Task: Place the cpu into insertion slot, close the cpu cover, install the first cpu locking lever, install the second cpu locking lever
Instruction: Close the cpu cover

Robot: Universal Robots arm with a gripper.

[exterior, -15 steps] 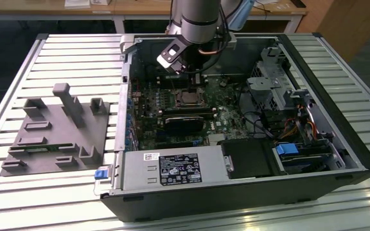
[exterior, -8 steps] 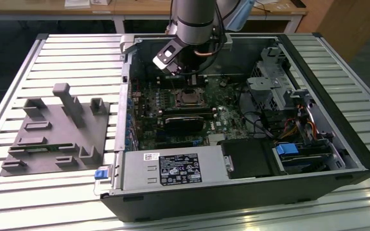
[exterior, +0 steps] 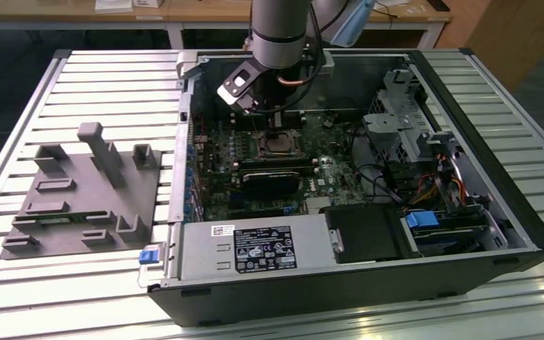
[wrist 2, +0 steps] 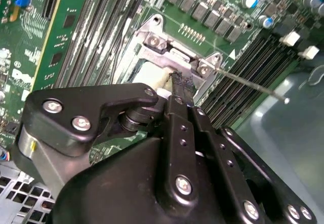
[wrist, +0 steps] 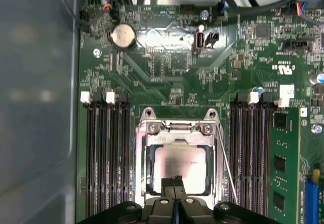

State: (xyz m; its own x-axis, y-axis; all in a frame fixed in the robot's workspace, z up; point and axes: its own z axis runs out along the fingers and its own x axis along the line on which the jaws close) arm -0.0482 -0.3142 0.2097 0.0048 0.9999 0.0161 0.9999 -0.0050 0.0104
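First wrist view: the gripper (wrist: 174, 180), jaws clenched on nothing, is positioned over the cpu (wrist: 185, 158), framed by the cpu cover (wrist: 143, 153)

Silver-grey tubular arm (exterior: 280, 32), black angular pincer (wrist: 175, 183), shiny round screw heads (wrist 2: 183, 185)

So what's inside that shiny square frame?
The cpu shows through the cpu cover. The hand hides one edge of it, and the insertion slot beneath is covered.
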